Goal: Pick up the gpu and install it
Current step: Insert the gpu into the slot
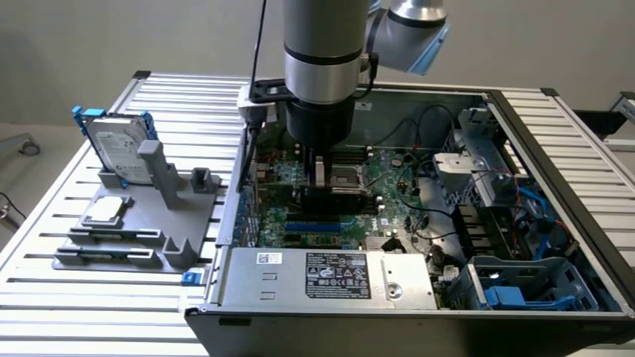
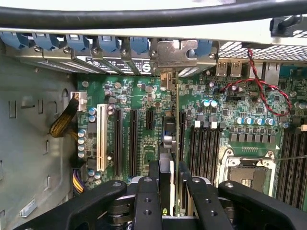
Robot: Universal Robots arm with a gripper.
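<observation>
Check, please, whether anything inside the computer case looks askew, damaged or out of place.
Nothing stands out. The gpu stands upright, edge-on between the fingers of the gripper, with its silver bracket in line with the row of slot covers. The motherboard shows no visible damage.

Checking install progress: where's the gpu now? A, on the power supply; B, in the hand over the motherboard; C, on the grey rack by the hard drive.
B: the hand grips the gpu edge-on above the motherboard and its slots.
</observation>
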